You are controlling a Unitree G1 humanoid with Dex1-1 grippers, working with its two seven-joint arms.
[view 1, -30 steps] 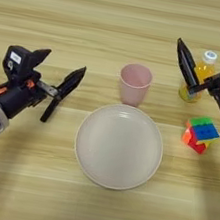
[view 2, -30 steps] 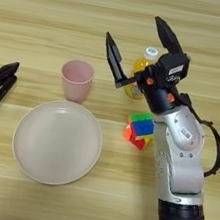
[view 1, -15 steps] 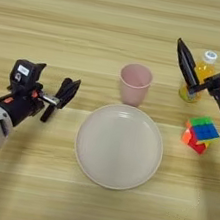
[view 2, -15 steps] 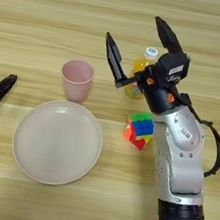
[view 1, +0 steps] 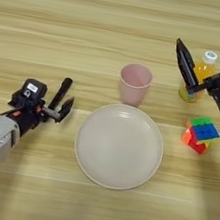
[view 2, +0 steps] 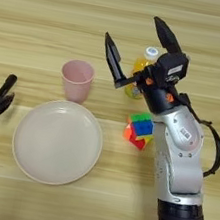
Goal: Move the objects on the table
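Note:
A pale-pink cup (view 1: 134,83) stands upright at the middle of the wooden table (view 1: 56,22). Just in front of it lies a large round cream plate (view 1: 118,146), empty. My left gripper (view 1: 64,99) hovers low at the left, well clear of the plate's rim. Its two black fingers point away from me, wide apart, and hold nothing. My right gripper (view 2: 133,29) is raised at the right with its fingers spread wide, open. A small orange bottle (view 2: 141,69) stands between and below its fingers, and I cannot tell whether they touch it.
A multicoloured puzzle cube (view 2: 140,130) lies right of the plate, in front of the orange bottle and close to my right forearm (view 2: 182,144). Bare wood lies along the far side and the near edge.
My left gripper has turned a little and come down lower. The right arm, cup, plate, bottle and cube have not moved.

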